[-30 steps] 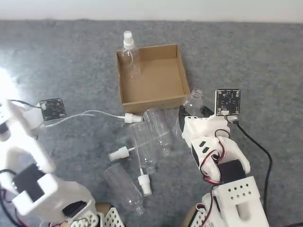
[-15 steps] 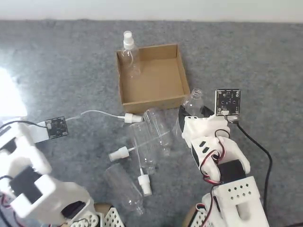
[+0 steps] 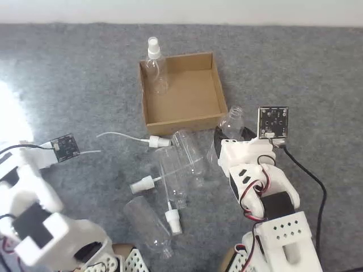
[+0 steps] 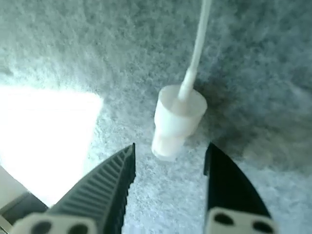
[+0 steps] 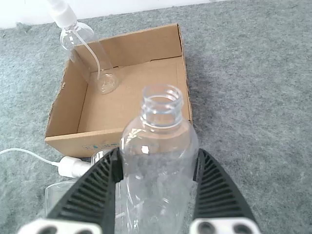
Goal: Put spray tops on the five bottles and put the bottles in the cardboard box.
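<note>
Farthest in front of the cardboard box (image 3: 182, 122), the nearest bottle (image 3: 148, 224) is laid on its side on the grey carpet (image 3: 295, 68), with a loose top (image 3: 174, 221) just beside it. Well off the box's near-left corner, the left gripper (image 4: 170, 147) is held open, and a white spray top (image 4: 176, 119) is seen lying on the carpet just beyond its parted jaws, untouched. Closer to the box, 2 more uncapped bottles are laid side by side: the longer bottle (image 3: 173, 177) and the shorter bottle (image 3: 190, 154). A second top (image 3: 143, 183) and a third top (image 3: 159, 141) are found beside them. Just off the box's near-right corner, the right gripper (image 5: 157, 155) is clamped on an upright open bottle (image 5: 160, 131). In the box's far-left corner, 1 capped bottle (image 3: 155, 71) is stood upright.
</note>
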### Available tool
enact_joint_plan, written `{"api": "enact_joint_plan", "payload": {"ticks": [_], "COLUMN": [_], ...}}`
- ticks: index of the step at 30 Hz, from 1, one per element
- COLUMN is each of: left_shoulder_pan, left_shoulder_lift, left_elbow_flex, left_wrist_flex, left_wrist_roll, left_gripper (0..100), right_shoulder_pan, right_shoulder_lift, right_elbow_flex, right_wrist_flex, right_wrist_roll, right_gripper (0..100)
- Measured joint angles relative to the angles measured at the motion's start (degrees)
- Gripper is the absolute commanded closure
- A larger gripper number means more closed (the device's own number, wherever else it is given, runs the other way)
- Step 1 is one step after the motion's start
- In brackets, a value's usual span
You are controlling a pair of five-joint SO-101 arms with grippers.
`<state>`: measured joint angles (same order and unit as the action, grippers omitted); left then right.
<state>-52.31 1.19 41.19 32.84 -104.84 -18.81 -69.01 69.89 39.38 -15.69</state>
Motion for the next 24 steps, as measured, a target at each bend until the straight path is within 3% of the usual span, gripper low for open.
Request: {"api": "enact_joint_plan", "payload": {"ticks": [12, 18, 24], "left_shoulder_pan": [0.00, 0.09, 0.00], "left_shoulder_lift": [-19.08, -23.91, -24.18], "left_elbow_flex": [0.00, 0.09, 0.09], "left_wrist_flex": [18.90, 24.70, 28.31], "left_wrist_roll": [14.68, 28.48, 48.26], "left_gripper": [78, 78, 78], "right_shoulder_pan": [0.00, 0.00, 0.00], "right_shoulder_lift": [0.00, 0.00, 0.00], "right_elbow_flex": [0.00, 0.00, 0.00], "right_wrist_flex": [0.00, 0.00, 0.00], "right_wrist_roll": [0.00, 0.00, 0.00], "right_gripper": [94.3, 94.3, 94.3]}}
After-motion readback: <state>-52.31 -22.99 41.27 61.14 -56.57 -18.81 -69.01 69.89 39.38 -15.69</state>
